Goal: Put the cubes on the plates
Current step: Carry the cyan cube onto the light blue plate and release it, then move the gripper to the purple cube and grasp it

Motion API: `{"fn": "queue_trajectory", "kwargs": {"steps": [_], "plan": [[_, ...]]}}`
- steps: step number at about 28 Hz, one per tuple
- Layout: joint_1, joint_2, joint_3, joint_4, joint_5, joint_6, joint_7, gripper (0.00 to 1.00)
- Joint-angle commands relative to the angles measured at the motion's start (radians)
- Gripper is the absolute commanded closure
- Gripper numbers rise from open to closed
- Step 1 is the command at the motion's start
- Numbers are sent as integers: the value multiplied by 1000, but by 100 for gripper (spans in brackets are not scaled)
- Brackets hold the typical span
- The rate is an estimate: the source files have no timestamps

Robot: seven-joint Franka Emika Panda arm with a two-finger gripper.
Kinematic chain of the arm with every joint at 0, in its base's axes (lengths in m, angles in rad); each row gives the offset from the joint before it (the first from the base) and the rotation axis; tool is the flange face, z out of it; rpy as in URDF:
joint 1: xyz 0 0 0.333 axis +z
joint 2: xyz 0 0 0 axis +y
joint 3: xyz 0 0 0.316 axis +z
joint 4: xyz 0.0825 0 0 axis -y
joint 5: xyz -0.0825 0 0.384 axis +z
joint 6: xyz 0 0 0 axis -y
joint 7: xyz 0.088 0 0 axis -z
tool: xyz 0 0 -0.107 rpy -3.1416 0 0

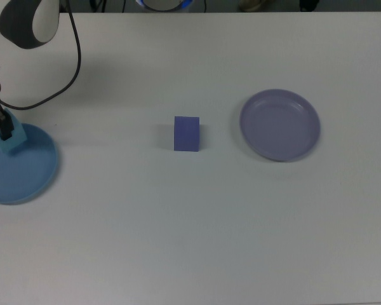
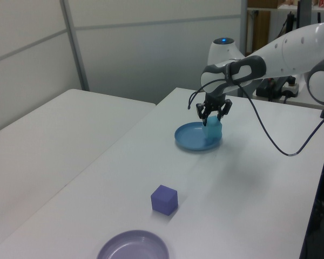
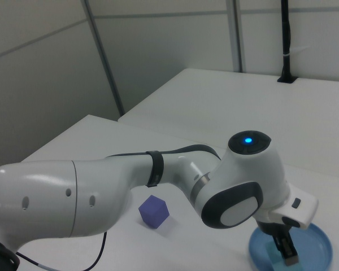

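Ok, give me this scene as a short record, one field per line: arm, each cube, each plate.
gripper: shut on the cyan cube, over the blue plate
cyan cube: held at the plate's right side in the left view; contact with the plate unclear
violet cube: on the table, between the plates
lavender plate: bare, at the top view's right

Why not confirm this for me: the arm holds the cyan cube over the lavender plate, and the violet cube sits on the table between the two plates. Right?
Wrong in one respect: the plate. The fingers hold the cyan cube over the light blue plate, not the lavender plate, as the left view shows. The violet cube does sit on the table between the two plates.
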Motion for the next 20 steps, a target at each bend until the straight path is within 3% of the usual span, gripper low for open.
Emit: {"fn": "queue_trajectory", "kwargs": {"steps": [1, 3, 5, 7, 18, 20], "plan": [[15, 39, 4, 25, 21, 29, -1, 53], [16, 40, 6, 25, 28, 44, 1, 52], [19, 42, 6, 25, 43, 79, 10, 33], [22, 43, 6, 25, 54, 102, 24, 1], [48, 31, 10, 71, 64, 109, 56, 0], [65, 14, 27, 69, 61, 75, 61, 0]]}}
